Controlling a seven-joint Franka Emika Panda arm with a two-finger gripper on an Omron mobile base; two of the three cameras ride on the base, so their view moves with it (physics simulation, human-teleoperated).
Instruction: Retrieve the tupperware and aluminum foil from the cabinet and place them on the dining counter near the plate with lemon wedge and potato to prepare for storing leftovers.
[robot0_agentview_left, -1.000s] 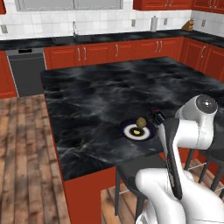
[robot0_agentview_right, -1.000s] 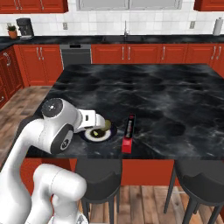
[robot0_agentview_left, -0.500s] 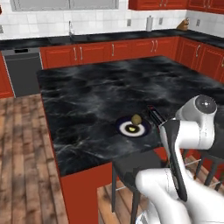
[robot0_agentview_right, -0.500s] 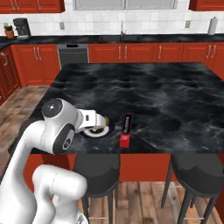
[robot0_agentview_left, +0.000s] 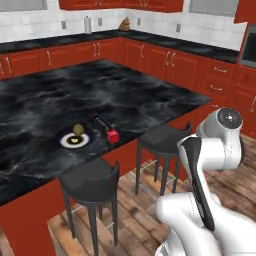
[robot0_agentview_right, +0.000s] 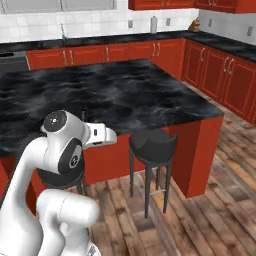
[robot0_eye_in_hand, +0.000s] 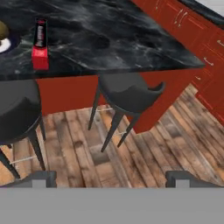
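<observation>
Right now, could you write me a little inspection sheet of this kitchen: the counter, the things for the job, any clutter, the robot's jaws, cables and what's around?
Surface: the dining counter, glossy black marble with red sides.
Job's things: the foil box lies flat on the counter beside the plate, its red end close to the counter's near edge. The plate carries a yellow wedge and a brownish lump. Tub: nothing seen.
Clutter: nothing seen on the counter.
Jaws: the gripper holds nothing and is open, looking down at the wooden floor and a dark stool.
Cables: nothing seen.
Surroundings: two dark stools at the counter's edge, red cupboards with black worktops along the walls, white tiles.
</observation>
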